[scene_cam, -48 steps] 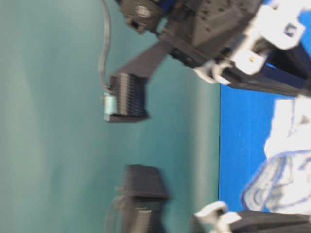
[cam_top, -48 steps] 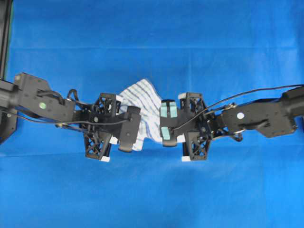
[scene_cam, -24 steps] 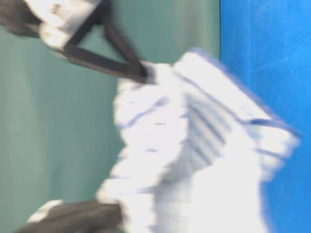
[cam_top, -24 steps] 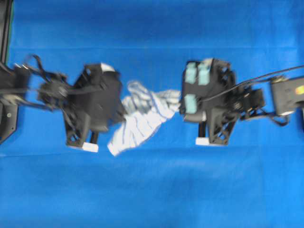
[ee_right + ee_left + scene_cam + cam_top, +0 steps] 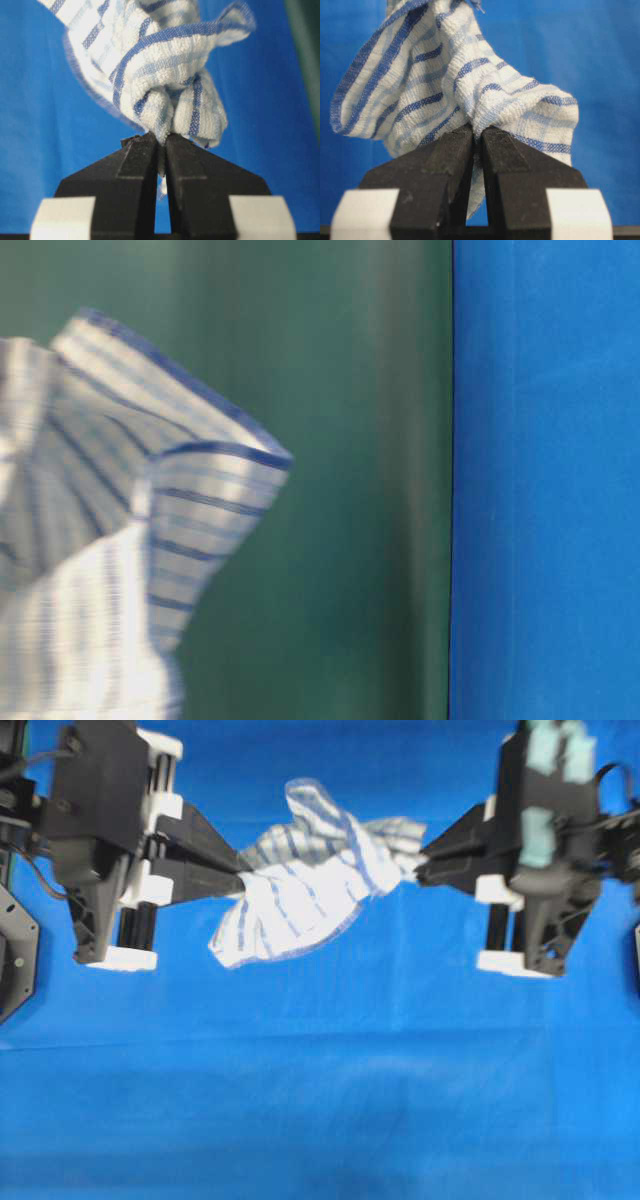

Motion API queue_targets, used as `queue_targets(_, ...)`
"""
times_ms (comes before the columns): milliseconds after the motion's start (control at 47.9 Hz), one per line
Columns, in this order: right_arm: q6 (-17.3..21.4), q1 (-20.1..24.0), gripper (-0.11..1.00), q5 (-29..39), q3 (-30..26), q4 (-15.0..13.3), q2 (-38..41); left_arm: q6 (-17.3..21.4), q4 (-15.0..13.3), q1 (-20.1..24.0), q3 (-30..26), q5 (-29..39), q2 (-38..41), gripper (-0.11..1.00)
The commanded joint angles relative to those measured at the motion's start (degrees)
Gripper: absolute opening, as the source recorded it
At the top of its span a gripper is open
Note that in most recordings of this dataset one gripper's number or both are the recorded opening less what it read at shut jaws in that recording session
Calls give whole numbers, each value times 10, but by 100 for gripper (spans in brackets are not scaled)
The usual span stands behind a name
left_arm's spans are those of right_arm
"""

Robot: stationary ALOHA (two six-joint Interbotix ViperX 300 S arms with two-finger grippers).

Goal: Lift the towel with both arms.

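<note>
- Overhead: we see the towel [image 5: 305, 885] strung between the left hand [image 5: 243, 878] and the right hand [image 5: 418, 870], clear of the blue worktop [image 5: 320, 1100]. Each hand is pinched shut on one bunched end. The middle sags and a loose flap hangs toward the near side, so we judge it light and limp, with no stiffness of its own.
- Table-level: only a drooping, folded corner of the towel [image 5: 110, 530] shows, blurred, against a green backdrop [image 5: 340, 480]. No hand is in this view. The fold collapses on itself, which suggests thin, soft cloth.
- Left wrist: both fingers [image 5: 440, 180] are closed on a gathered pinch of the towel [image 5: 445, 85], with only a thin sliver of cloth between them. The open weave looks grippy rather than slick. We judge that bunched edges are the right hold, since a single thin layer could slip out.
- Right wrist: the fingers [image 5: 197, 177] are shut on a rolled hem of the towel [image 5: 160, 75]. The grip sits at the very tip, so we judge it could pull free under tension.
- Writing: we can read no brand, label or text in any view.
</note>
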Motion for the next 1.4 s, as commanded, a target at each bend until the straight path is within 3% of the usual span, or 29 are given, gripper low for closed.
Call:
queue_targets(0, -6, 0, 4, 12, -33, -3, -14, -1, 1, 2, -41, 11, -7, 3)
queue_targets(125, -21, 1, 4, 25, -53, -1, -20, 2, 2, 5, -74, 27, -10, 3)
queue_targets(355, -41, 2, 4, 25, -57, -1, -20, 33, 3, 13, -79, 31, -3, 3)
queue_targets(584, -49, 0, 6, 23, -57, -2, -20, 20, 2, 23, -75, 31, -1, 3)
queue_targets(710, -45, -1, 38, 23, -57, -7, -20, 11, -1, 24, -74, 25, -3, 4)
queue_targets(793, -44, -1, 60, 23, -57, -17, -20, 10, -1, 24, -70, 21, -6, 20)
queue_targets(856, -44, -1, 69, 23, -57, -19, -20, 10, 0, 24, -69, 19, -9, 38)
queue_targets(960, -44, -1, 68, 24, -57, -19, -20, 11, 0, 24, -69, 18, -9, 71)
queue_targets(1044, -43, -1, 68, 24, -57, -18, -20, 11, -1, 23, -69, 18, -9, 88)
queue_targets(1106, -42, -1, 68, 25, -57, -18, -20, 11, 0, 24, -69, 18, -9, 93)
queue_targets(1378, -22, -1, 68, 22, -33, -16, -17, 9, -1, 23, -37, 18, -7, 93)
